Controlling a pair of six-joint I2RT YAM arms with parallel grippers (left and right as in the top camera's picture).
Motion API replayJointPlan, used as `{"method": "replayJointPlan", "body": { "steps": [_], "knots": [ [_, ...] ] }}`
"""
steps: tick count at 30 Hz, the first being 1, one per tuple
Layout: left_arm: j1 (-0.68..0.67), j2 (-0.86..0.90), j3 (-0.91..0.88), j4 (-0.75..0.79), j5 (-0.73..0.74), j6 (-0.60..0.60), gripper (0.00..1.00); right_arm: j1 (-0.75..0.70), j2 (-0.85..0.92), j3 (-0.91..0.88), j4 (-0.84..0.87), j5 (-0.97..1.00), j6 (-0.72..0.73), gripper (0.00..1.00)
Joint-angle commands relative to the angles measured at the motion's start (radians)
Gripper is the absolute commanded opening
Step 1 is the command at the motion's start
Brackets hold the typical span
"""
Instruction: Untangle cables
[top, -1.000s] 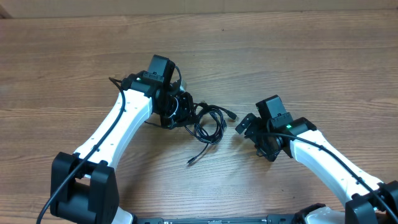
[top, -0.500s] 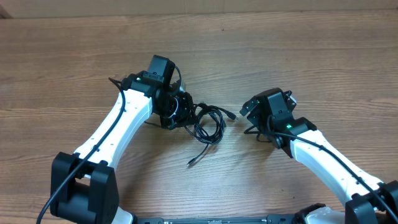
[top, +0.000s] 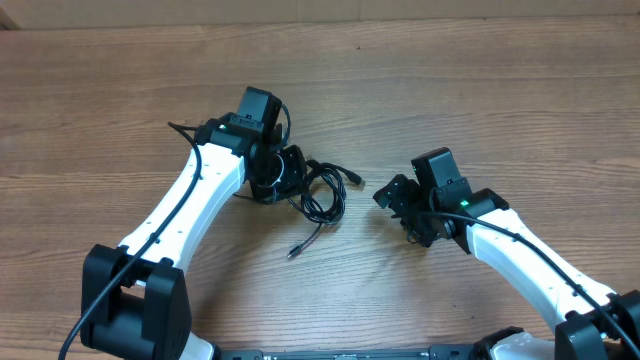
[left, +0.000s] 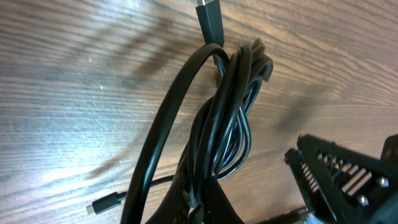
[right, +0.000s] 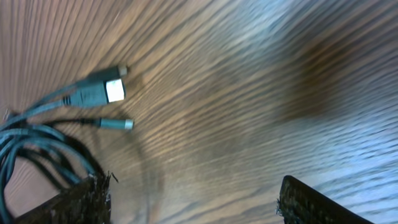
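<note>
Looping in a black tangle, the cables (top: 321, 193) trail silver-tipped plugs (right: 114, 91).

Overhead view: left gripper (top: 288, 172) fingertips hidden under wrist housing (top: 258, 108); it also covers L side of cables (top: 325, 192), so strand count & crossings can't be resolved there. Plug ends (top: 357, 181) too small to ID type. Right gripper (top: 397, 196) reads as a dark mass, finger edges indistinct. Left wrist view: cables run off bottom edge, grip point not visible; top plug (left: 210, 18) cropped by upper edge; one finger (left: 339, 171) cut off at R & bottom edges. Right wrist view: blurred throughout; cables cut by L edge; both fingers (right: 78, 199) cropped at bottom.
</note>
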Motion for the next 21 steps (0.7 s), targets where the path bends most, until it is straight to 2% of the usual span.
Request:
{"method": "replayJointPlan", "body": {
  "steps": [1,4,6,8,12,14,17,19,21],
  "knots": [
    [0.004,-0.020,0.026,0.022,-0.027,0.027,0.04,0.000,0.003,0.008,0.034,-0.135,0.012,0.85],
    [0.004,-0.020,0.026,0.067,-0.004,0.124,0.04,0.000,0.003,0.008,0.145,-0.308,0.025,0.74],
    [0.005,-0.020,0.026,0.127,0.082,0.242,0.04,0.009,0.003,0.008,0.212,-0.329,0.019,0.70],
    [0.005,-0.020,0.026,0.184,0.178,0.288,0.04,0.031,0.003,0.008,0.243,-0.328,0.026,0.70],
    [0.004,-0.020,0.026,0.231,0.306,0.293,0.04,0.072,0.003,0.008,0.251,-0.177,0.095,0.70],
    [0.004,-0.020,0.026,0.230,0.351,0.292,0.04,0.078,0.003,0.008,0.256,-0.084,0.167,0.66],
    [0.005,-0.020,0.026,0.235,0.453,0.269,0.04,0.078,0.003,0.008,0.256,0.011,0.268,0.49],
    [0.005,-0.020,0.026,0.246,0.499,0.240,0.04,0.078,0.003,0.008,0.256,0.026,0.272,0.43],
    [0.005,-0.020,0.026,0.268,0.548,0.216,0.04,0.078,0.003,0.008,0.256,0.036,0.271,0.42]
  ]
}}
